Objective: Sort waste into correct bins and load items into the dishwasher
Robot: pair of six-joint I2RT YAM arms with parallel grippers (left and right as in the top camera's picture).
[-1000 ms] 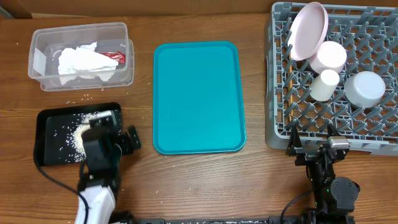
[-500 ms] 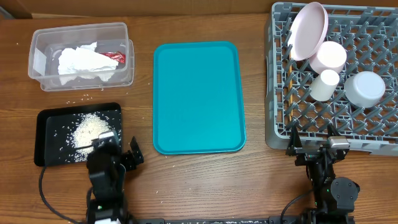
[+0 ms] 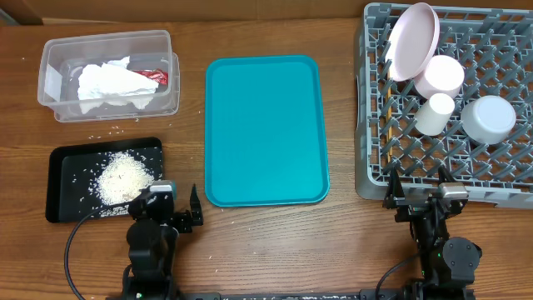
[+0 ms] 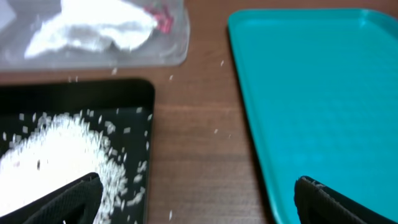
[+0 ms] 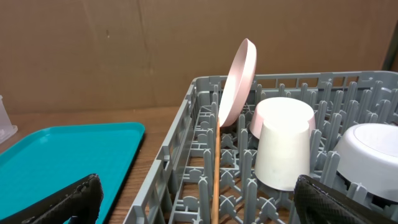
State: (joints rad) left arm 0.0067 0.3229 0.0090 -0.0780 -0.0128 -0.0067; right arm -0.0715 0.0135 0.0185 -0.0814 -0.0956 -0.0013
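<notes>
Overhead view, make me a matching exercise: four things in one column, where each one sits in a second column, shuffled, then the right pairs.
Things
1. rice pile
2. crumpled napkin
3. pink plate
4. teal serving tray

Places
A. standing on edge in the grey rack
B. inside the clear tub
C. in the black tray
D. lying flat on the wooden table

Pairs: 1-C, 2-B, 3-A, 4-D

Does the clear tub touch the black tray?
Apart. The overhead view shows a strip of wooden table between the clear tub and the black tray.
</notes>
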